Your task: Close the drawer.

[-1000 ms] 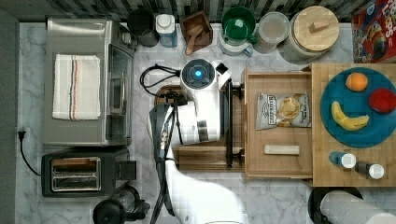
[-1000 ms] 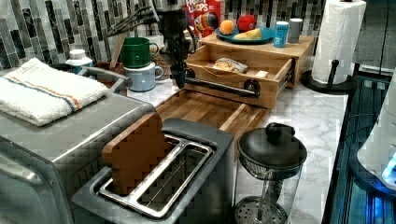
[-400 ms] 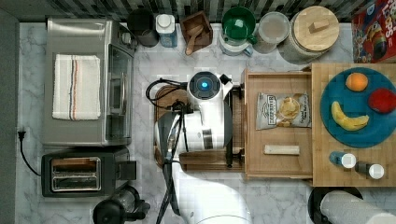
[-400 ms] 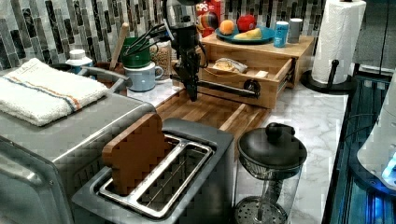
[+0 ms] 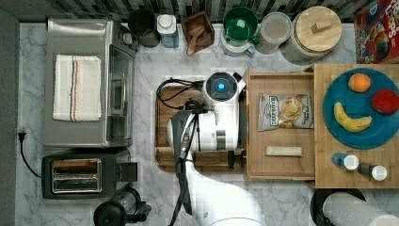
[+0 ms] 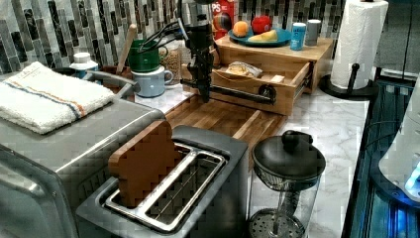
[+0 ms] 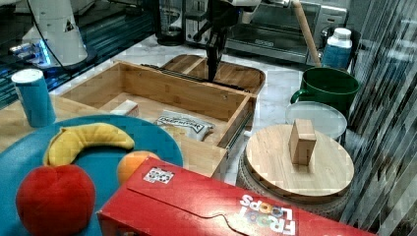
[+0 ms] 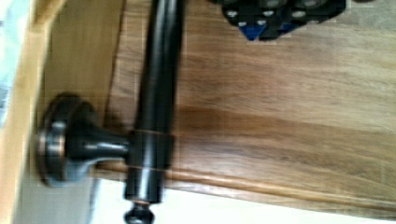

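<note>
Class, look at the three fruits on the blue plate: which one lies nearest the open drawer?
The banana. In the top view it lies at the plate's drawer-side edge, while the orange and the red apple sit farther from the drawer.

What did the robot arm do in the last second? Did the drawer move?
The arm swung toward the top view's right, bringing its end effector down against the black bar handle of the drawer. The drawer has not visibly moved: it is open as before, chip bag inside. The cutting board stayed put.
</note>
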You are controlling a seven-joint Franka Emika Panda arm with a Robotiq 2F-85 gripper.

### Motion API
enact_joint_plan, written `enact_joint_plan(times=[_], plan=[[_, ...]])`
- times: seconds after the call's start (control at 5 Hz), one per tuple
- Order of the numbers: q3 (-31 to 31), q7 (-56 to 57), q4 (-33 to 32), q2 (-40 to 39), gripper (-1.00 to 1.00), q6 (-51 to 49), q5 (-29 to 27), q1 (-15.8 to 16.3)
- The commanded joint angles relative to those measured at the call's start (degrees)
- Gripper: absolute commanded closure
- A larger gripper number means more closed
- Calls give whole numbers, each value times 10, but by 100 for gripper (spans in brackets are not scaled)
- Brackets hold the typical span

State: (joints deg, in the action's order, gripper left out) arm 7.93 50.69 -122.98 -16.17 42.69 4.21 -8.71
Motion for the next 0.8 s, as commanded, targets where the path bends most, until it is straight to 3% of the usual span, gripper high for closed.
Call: enact_joint_plan(times=[0.2,0.4,0.8], plan=[[-22,102,38,-6,100,7,4,-64],[7,108,51,-5,100,-17,27,-122],[-39,222,91,-24,100,-34,24,-172]])
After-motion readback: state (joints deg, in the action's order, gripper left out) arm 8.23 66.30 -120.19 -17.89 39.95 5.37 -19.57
